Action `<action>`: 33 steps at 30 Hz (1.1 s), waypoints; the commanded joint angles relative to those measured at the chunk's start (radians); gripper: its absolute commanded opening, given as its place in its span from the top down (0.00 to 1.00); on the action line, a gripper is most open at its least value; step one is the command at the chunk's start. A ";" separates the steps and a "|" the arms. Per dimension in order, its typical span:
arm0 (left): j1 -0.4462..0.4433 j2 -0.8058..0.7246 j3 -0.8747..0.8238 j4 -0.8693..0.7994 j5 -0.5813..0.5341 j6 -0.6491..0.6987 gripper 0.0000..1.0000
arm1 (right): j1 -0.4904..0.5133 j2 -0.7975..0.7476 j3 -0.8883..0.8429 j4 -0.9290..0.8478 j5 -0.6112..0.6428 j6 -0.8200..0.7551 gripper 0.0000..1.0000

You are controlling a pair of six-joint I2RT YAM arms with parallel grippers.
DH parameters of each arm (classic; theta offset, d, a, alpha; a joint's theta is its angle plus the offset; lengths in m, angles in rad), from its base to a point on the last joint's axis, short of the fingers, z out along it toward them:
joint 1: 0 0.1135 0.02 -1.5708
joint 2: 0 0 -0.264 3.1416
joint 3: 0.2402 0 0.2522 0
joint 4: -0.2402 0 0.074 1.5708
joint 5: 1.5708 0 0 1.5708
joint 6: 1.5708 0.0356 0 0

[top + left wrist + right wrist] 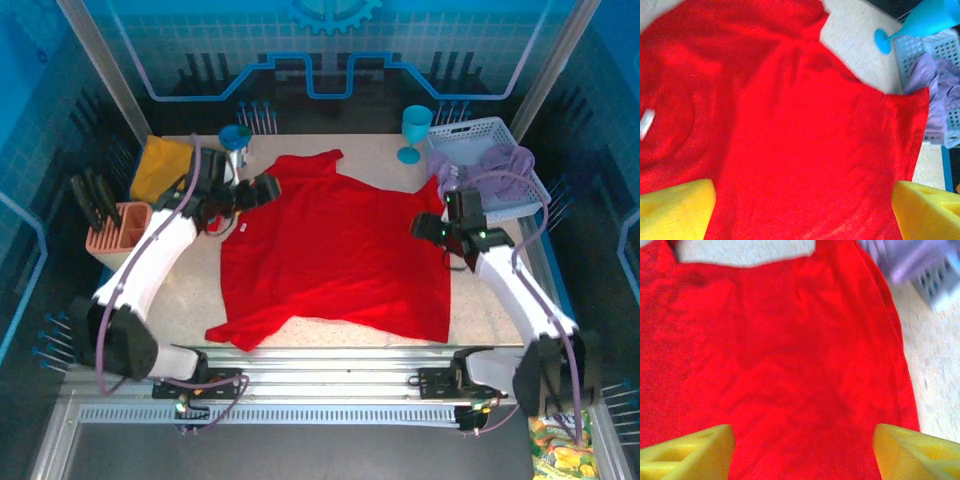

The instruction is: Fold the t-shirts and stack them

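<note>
On the bench: bright red cloth t-shirt flat, bare strips beside.
Left claw: apart, left edge.
Right claw: apart, right edge.

A speckled, pale beige table sits inside a booth, evenly and brightly lit, with soft shadows on its surface. The back wall is blue, printed with a fine tile grid, a gear emblem at the top centre and a lighter blue stepped outline below it (the whole enclosure has a cool blue cast). Two slanted metal posts frame that wall. The side walls are darker blue with circuit-like lines. Slotted aluminium rails run along the table's near edge, a perforated strip in front of them, and a dark grey floor lies nearest the camera.
</note>
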 commanded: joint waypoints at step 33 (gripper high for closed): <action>0.051 0.874 0.808 0.095 0.061 0.248 0.17 | -0.119 0.910 0.908 -0.166 0.092 -0.191 0.59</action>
